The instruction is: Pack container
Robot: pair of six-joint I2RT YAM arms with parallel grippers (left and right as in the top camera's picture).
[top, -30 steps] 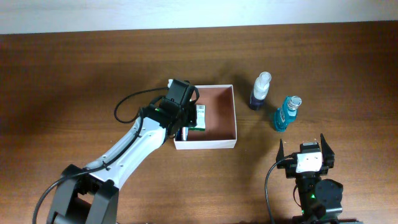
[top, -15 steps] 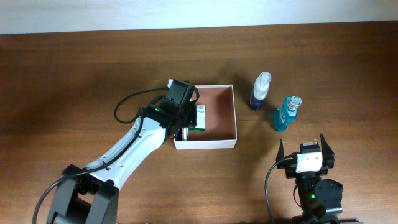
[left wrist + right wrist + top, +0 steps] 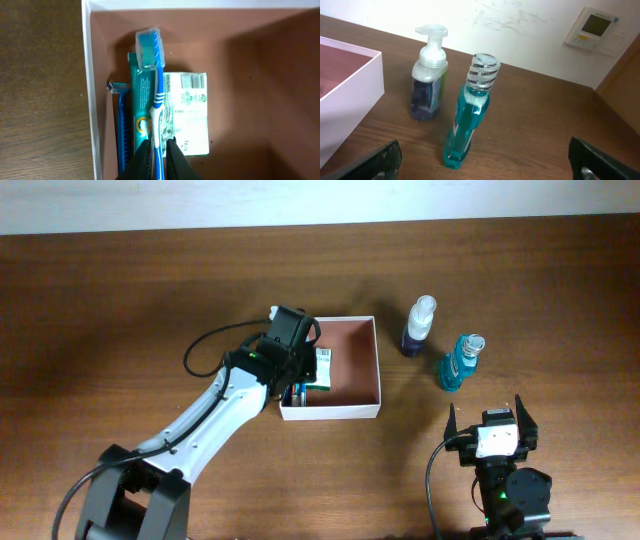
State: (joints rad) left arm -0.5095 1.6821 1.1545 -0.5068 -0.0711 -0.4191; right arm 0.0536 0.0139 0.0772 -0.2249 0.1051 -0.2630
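Observation:
The container (image 3: 372, 370) is a square shallow box with white walls and a reddish-brown inside, at the table's middle; it also shows in the left wrist view (image 3: 91, 75) and the right wrist view (image 3: 355, 70). My left gripper (image 3: 159, 150) is inside it at its left side, shut on the handle of a blue and white toothbrush (image 3: 156, 95). The toothbrush lies over a teal toothpaste box (image 3: 140, 100), with a blue razor (image 3: 121, 125) beside it and a white-labelled green packet (image 3: 192, 115). My right gripper (image 3: 489, 425) is open and empty near the front edge.
A foam pump bottle with dark liquid (image 3: 417, 327) (image 3: 428, 75) and a teal mouthwash bottle (image 3: 460, 363) (image 3: 472, 110) stand upright right of the container. The right half of the container's floor (image 3: 250, 90) is bare.

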